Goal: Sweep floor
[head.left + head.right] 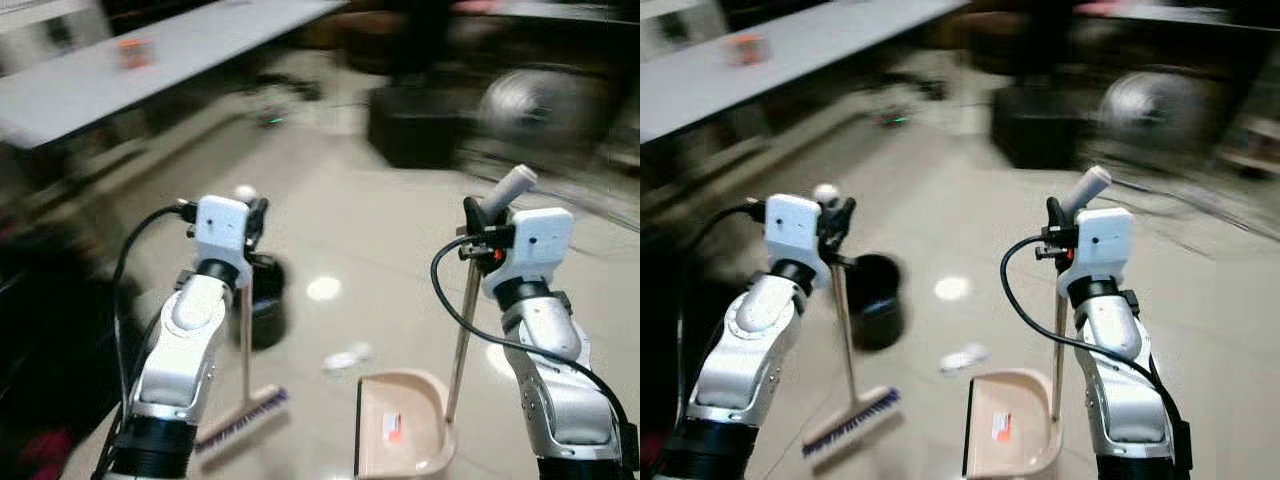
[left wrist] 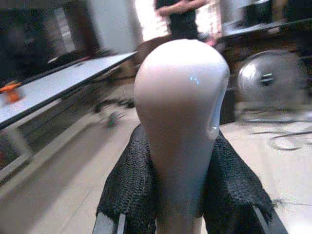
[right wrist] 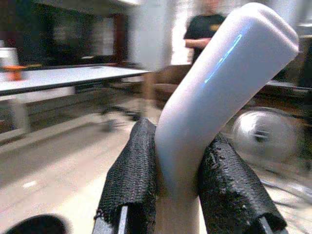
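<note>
With the broom (image 1: pixel 245 395) pinched in the left jaws and the dustpan (image 1: pixel 405 425) handle in the right, the scrap (image 1: pixel 347 358) could be missed or the bin (image 1: pixel 265 300) knocked if the broom is swung wide.

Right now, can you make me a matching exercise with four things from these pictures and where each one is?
1. broom
2. dustpan
3. black bin
4. orange object

A. on the long table
B. held by the right gripper
C. on the floor, behind the broom's head
D. held by the left gripper

Pairs: 1-D, 2-B, 3-C, 4-A
</note>
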You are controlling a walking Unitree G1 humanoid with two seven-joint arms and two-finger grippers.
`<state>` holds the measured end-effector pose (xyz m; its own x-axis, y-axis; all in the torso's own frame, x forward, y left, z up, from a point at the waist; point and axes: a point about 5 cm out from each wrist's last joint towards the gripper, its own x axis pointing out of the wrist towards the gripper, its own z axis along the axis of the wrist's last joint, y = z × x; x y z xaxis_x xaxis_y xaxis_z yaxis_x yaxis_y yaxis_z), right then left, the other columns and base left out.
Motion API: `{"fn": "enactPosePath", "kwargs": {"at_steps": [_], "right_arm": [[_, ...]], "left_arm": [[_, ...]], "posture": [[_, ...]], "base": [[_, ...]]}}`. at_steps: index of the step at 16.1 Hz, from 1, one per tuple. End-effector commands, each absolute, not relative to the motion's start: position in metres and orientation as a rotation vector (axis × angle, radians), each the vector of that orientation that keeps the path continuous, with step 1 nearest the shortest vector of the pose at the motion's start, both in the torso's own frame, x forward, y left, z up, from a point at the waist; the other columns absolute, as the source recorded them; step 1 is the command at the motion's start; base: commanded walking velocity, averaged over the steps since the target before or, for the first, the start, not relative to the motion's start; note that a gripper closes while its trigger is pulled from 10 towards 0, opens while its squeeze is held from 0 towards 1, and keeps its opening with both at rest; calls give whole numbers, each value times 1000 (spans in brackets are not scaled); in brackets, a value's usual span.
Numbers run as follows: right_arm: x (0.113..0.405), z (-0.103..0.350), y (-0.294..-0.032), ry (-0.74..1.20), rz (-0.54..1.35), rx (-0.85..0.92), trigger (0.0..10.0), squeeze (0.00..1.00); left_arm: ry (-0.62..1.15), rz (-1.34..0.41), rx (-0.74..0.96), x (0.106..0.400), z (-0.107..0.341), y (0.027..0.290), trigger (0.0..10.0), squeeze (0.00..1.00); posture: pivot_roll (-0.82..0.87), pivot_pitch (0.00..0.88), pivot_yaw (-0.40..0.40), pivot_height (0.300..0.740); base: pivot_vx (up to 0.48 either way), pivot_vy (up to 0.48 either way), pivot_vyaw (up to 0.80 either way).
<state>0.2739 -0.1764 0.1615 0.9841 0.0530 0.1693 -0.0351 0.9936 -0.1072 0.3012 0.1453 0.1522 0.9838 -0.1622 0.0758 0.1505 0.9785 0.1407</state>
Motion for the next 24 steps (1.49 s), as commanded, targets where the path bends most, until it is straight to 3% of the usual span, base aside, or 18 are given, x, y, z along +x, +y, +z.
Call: {"fn": "enactPosePath", "kwargs": {"at_steps": [1,15,18,24], "right_arm": [[274,169,-179,-206,32,-106,10000,0],[278,169,-175,-196,59,-154,10000,0],[279,171,-174,-208,56,-169,10000,0],[280,171,-179,-229,28,-181,10000,0]], "left_arm": [[-162,-165,138,305,167,141,10000,0],[-166,-155,141,306,167,142,10000,0],[-165,-158,143,307,167,141,10000,0],[-156,-185,132,308,166,137,10000,0]], "posture": [[-40,0,67,740],[-34,0,68,740],[-33,0,72,740],[-32,0,85,740]], "base": [[345,0,-800],[385,0,0],[389,0,800],[374,0,0]]}}
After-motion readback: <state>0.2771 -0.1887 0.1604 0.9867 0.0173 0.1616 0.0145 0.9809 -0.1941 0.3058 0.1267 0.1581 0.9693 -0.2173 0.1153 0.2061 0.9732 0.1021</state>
